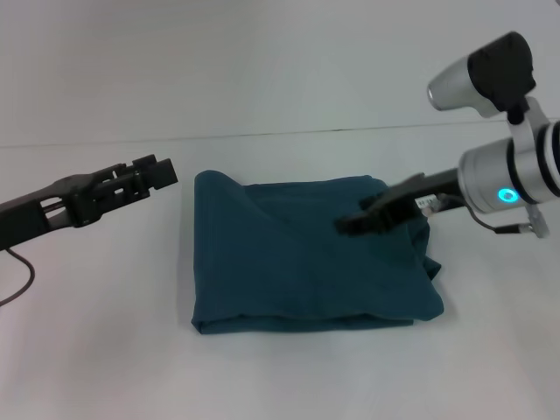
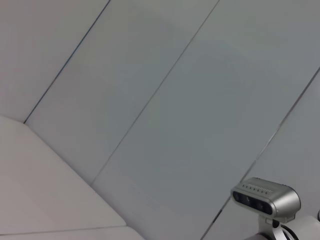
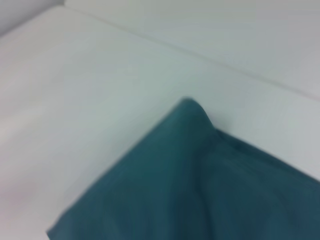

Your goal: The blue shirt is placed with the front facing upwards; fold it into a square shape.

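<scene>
Blue shirt [image 1: 297,258] already squarish; soft, floppy, I'd pinch folded edges. Right gripper [image 1: 357,220] over it, left gripper [image 1: 157,172] off left; right jaws, open; left jaws, can't tell.

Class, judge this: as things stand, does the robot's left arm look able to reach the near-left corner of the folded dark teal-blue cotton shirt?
Probably yes. The left gripper hovers beside the folded dark teal-blue cotton shirt, with only bare white table between it and that corner; the right gripper is over the shirt's far right part.

Head camera overlooks the blue shirt [image 1: 297,258]; right wrist shares it closer; left faces wall.
</scene>
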Action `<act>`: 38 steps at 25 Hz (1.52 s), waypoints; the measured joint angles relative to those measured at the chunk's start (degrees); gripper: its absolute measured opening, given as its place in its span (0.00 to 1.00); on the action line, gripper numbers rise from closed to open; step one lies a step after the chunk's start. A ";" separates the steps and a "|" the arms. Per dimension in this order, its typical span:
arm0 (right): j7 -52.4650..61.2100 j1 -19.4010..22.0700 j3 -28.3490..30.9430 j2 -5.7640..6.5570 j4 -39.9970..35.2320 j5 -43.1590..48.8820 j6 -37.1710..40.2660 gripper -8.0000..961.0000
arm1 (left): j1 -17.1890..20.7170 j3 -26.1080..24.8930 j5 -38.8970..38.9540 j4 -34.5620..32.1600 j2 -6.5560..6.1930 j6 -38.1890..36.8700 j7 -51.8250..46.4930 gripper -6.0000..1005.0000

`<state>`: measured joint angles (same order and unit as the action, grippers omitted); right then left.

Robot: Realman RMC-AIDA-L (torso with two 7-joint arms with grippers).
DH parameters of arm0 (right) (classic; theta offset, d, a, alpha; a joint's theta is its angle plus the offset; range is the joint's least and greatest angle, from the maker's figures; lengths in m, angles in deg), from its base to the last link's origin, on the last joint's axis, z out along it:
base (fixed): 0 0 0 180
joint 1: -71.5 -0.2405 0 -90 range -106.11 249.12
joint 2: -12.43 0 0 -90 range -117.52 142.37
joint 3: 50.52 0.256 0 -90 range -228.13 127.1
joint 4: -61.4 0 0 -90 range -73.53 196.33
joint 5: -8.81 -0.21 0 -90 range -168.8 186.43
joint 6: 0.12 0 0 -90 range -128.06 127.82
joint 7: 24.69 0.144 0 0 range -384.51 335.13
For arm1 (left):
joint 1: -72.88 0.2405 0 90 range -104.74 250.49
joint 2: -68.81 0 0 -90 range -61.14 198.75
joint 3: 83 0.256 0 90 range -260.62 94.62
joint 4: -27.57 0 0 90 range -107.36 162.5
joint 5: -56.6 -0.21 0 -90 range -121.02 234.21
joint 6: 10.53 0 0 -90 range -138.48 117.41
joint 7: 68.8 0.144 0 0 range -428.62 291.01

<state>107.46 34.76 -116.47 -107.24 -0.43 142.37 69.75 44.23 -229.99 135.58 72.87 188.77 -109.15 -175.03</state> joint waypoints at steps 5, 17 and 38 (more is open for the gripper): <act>-0.64 -3.20 -2.07 -0.28 4.24 -0.78 -2.89 0.64 | -0.12 -0.31 0.15 -0.06 -0.24 0.31 0.05 0.68; -1.96 -7.85 -9.97 -0.58 13.57 -5.20 -8.64 0.64 | -0.11 -2.69 0.21 -0.17 -1.04 0.68 0.05 0.68; -11.05 -2.79 -7.84 0.15 6.71 -16.70 -7.89 0.64 | 0.09 -5.38 0.15 -0.36 -1.06 1.80 1.13 0.68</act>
<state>96.41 31.97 -124.31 -107.09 6.28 125.68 61.86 44.32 -235.36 135.73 72.51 187.72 -107.35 -173.90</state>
